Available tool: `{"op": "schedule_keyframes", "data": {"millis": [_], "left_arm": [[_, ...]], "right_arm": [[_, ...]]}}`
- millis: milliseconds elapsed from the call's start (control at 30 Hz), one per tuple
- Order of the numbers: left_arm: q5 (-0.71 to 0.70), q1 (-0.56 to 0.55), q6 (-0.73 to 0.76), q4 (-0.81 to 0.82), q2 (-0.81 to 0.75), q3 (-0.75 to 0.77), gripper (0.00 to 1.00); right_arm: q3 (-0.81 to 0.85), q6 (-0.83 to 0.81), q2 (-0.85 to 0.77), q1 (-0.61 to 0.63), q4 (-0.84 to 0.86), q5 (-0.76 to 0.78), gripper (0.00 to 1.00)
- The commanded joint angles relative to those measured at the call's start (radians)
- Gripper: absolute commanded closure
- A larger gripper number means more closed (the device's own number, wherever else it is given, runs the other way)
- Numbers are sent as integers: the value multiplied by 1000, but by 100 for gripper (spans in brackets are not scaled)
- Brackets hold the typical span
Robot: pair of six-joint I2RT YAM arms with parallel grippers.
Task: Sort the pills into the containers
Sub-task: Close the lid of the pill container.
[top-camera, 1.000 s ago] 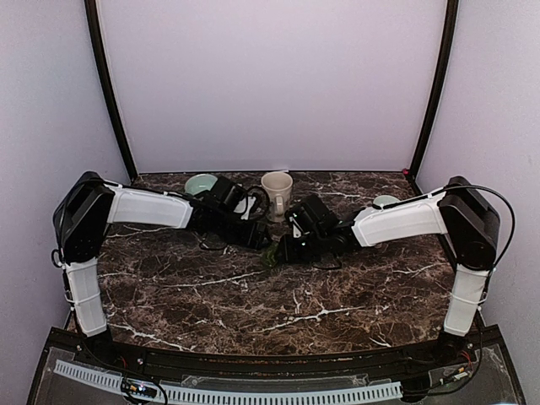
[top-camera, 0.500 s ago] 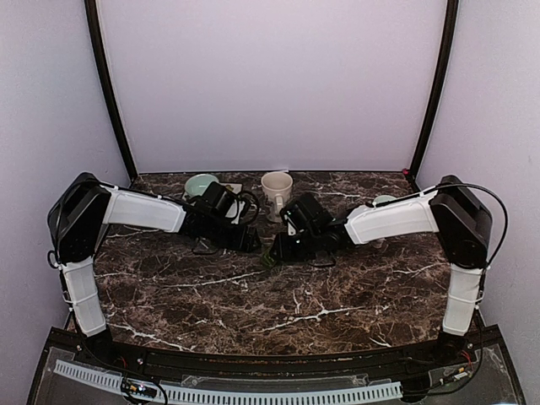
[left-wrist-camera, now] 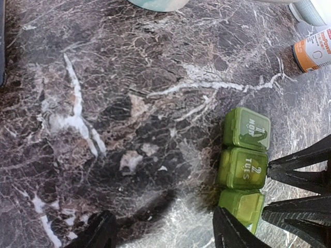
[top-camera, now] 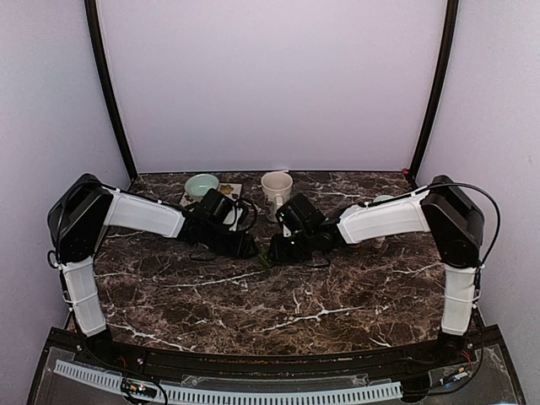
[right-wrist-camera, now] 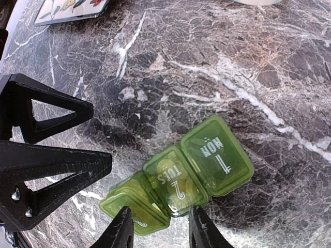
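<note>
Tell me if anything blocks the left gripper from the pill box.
Nothing visible does. The left gripper stands open, one finger right beside the pill box on bare marble. The right gripper grips the box's end compartment from the other side.

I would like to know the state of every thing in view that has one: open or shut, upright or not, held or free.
pill box: flat on the table; MON and TUES lids shut; third lid unclear.
left gripper: open, empty, near the pill box.
right gripper: straddles the pill box's end compartment; grip unclear.
cream mug: upright.
pale green bowl: upright.
orange-labelled bottle: cut off; state unclear.
</note>
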Motion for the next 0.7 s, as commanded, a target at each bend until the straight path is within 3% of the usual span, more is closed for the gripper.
{"op": "schedule_keyframes", "data": {"millis": [0,667], "left_arm": [[49,3,-15,25,-28,-21,36],[109,-15,-16,31,1,-26,42]], "right_arm": [[25,-1,16,15,-25,14,62],[32,31,10,23,-52,30,62]]}}
